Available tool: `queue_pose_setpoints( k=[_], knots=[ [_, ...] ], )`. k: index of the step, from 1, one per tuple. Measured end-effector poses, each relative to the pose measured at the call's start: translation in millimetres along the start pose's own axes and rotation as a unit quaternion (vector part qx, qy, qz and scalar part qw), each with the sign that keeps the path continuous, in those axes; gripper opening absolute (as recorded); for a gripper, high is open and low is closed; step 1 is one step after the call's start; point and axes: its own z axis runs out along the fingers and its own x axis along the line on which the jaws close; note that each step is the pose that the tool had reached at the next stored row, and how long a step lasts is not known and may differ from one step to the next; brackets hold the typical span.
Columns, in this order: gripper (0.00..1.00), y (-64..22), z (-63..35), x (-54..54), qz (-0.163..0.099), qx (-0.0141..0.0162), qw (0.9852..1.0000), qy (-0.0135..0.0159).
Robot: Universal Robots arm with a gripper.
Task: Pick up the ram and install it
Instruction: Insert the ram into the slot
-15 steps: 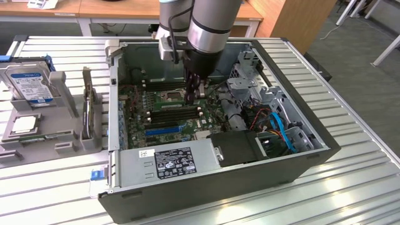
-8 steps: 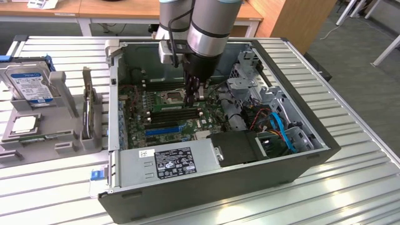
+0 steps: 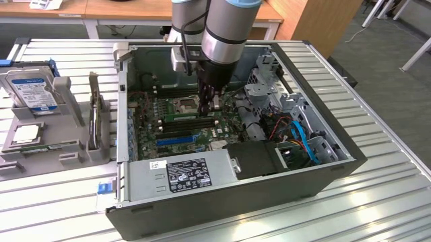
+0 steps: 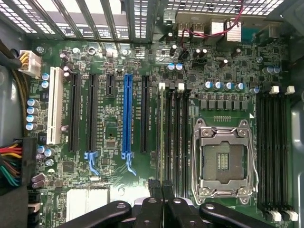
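Observation:
My gripper [image 3: 214, 107] reaches down into the open computer case [image 3: 235, 212], just above the motherboard [image 3: 176, 135]. In the wrist view its two black fingertips [image 4: 153, 187] stand almost together, shut on the ram [image 4: 161, 137]. I see the ram edge-on as a thin grey strip. It lies along the outermost of the black memory slots [image 4: 178, 137], beside the empty processor socket [image 4: 223, 159]. From outside, the fingers hide only part of the stick.
A power supply [image 3: 181, 174] and drive cage [image 3: 269, 91] crowd the case. Black, white and blue expansion slots [image 4: 126, 114] lie beside the memory slots. On the exterior view's left, a grey tray [image 3: 67, 157] holds a hard drive [image 3: 30, 91], an upright card [image 3: 98, 118] and a thin green strip [image 3: 50, 147].

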Motion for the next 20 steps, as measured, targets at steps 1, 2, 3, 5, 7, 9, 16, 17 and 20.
queue_pose_setpoints(
  k=[1, 2, 3, 5, 7, 9, 16, 17, 20],
  knots=[
    [0.12, -0.1, 0.6, 0.0, 0.0, 0.0, 1.0, 0.0],
    [0.12, -0.1, 1.2, 0.1, 0.0, 0.0, 1.0, 0.0],
    [0.12, -0.1, 1.7, 0.1, 0.0, 0.0, 1.0, 0.0],
    [0.12, -0.2, 2.7, 0.2, 0.0, 0.0, 1.0, 0.0],
    [0.12, -0.2, 3.0, 0.2, 0.0, 0.0, 1.0, 0.0001],
    [0.12, -0.2, 3.0, 0.2, 0.0, 0.0, 1.0, 0.0001],
    [0.12, -0.4, 5.0, 0.3, 0.0, 0.0, 1.0, 0.0],
    [0.12, -0.4, 5.7, 0.3, 0.0, 0.0, 1.0, -0.0001],
    [0.12, -0.5, 6.8, 0.4, 0.0, 0.0, 1.0, 0.0001]
  ],
)
